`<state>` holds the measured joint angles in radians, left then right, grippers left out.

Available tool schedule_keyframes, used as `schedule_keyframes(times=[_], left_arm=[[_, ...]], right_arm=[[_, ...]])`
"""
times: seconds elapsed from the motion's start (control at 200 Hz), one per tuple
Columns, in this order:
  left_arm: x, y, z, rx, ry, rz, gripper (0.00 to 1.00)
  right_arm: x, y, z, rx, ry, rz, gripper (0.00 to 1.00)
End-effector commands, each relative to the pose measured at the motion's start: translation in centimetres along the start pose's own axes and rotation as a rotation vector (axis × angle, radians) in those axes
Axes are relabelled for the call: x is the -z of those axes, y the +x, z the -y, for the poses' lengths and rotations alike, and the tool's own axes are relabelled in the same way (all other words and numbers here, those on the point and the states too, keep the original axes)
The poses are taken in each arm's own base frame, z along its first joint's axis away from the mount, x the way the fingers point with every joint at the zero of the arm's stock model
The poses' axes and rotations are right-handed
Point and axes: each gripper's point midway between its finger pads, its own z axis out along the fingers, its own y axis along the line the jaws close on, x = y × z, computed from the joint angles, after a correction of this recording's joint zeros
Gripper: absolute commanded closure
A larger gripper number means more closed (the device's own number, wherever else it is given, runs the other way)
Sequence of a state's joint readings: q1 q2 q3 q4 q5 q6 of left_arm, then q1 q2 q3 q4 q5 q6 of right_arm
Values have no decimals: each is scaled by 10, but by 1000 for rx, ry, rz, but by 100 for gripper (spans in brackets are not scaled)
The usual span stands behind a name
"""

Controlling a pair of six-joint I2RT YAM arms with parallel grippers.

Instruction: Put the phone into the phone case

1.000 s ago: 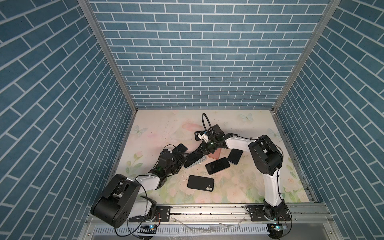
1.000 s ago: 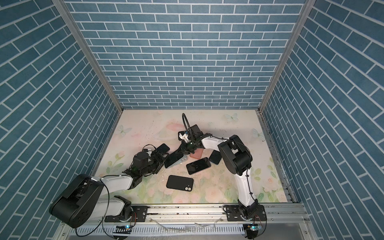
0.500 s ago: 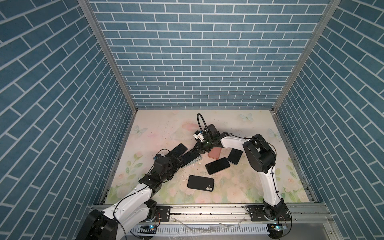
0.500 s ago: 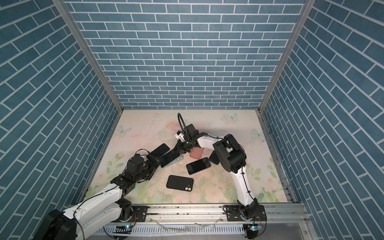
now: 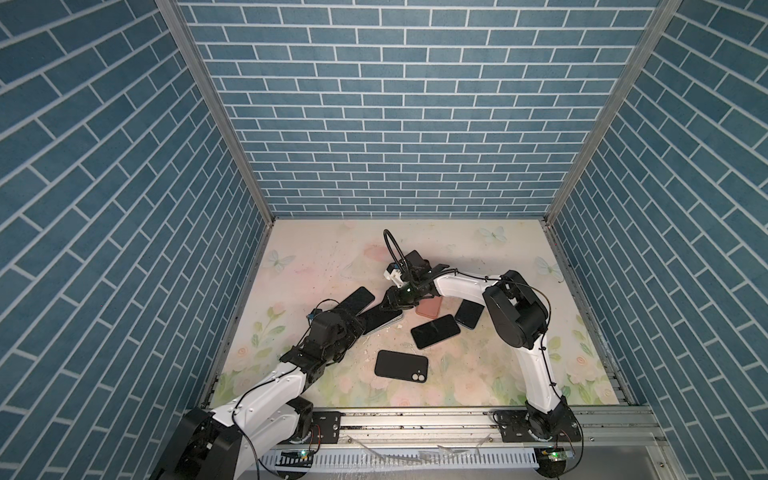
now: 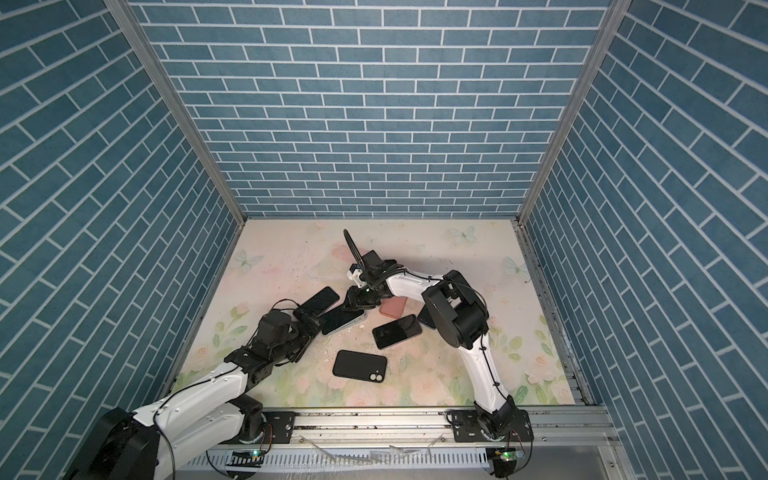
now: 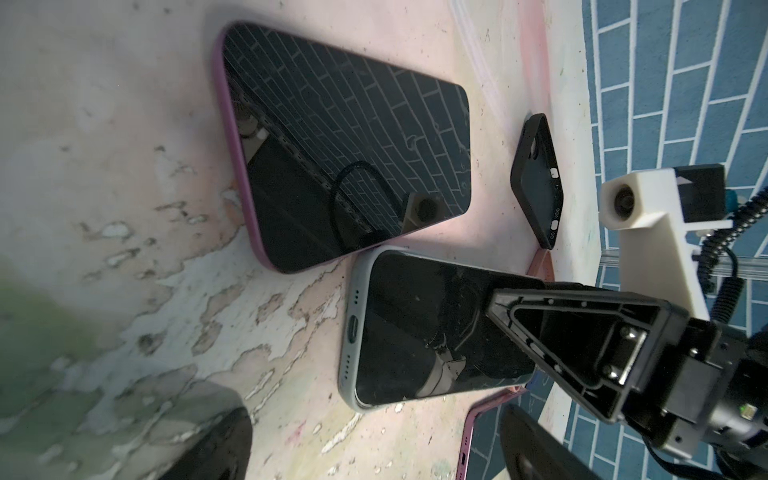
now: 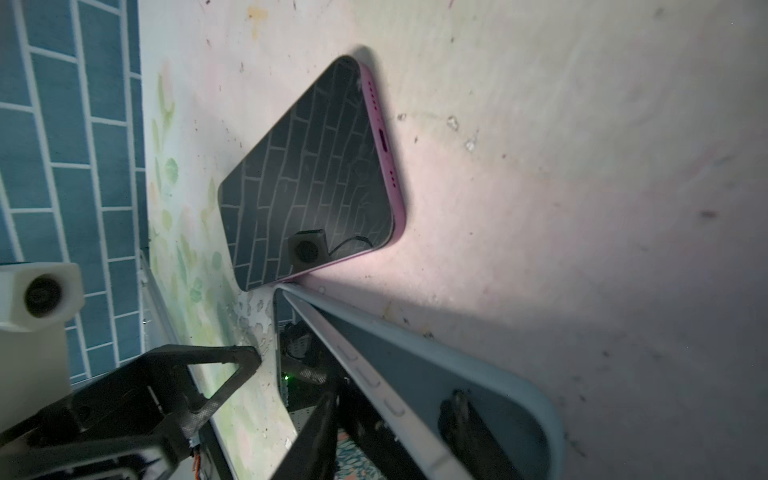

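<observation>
The right gripper (image 5: 392, 304), jaws part-way open and gripping nothing, sits over the far end of the phone (image 7: 419, 328), which lies on the table (image 5: 457, 374) only partly in its pale blue case (image 7: 349, 365); the left gripper (image 5: 360, 321), spread wide and empty, hovers at the port end. The phone is not yet seated, with one long side still tilted up out of the case; next, likely, pressing down the raised side without nudging the purple phone (image 7: 345, 137) beside it.

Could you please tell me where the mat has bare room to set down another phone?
The mat is bare along the back wall, and in front between the black case and the right arm. The middle is crowded: the purple phone, the blue-cased phone, the pink case and two more phones lie close together.
</observation>
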<state>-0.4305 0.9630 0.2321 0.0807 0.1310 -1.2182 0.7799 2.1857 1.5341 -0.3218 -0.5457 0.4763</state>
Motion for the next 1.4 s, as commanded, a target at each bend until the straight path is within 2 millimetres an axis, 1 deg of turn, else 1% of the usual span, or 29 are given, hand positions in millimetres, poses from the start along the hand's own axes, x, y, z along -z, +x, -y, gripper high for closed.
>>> schedule_keyframes(times=[0.0,0.045,0.055,0.07,0.2,0.425,0.58,0.68,0.875,0.975,1.095,1.185,1.395], left_arm=[[0,-6,1,-17,-13,23,5],[1,-7,2,-21,-11,26,5],[1,-6,2,-22,-13,25,5],[1,-7,2,-23,-13,26,5],[2,-8,2,-32,-14,34,5],[4,-11,9,-106,-30,28,5],[1,-12,22,-170,-26,9,5],[-2,-12,26,-186,-27,-5,5],[-9,-9,26,-179,-29,-23,5],[-9,-9,25,-177,-32,-23,5],[-7,-11,24,-180,-40,-16,5],[-7,-11,22,-176,-49,-13,5],[-7,-11,14,-160,-67,-4,5]], right_arm=[[10,32,72,35,339,-103,53],[12,33,74,47,364,-112,50],[18,29,68,59,362,-95,49],[22,27,66,67,368,-88,48],[35,27,66,105,436,-96,43],[57,17,58,147,473,-48,39],[65,14,55,169,484,-37,39],[67,14,55,176,484,-35,39],[61,25,62,164,491,-69,41],[50,33,63,166,488,-97,43],[36,40,55,187,469,-126,47],[27,43,44,209,448,-138,48],[12,48,28,219,392,-151,50]])
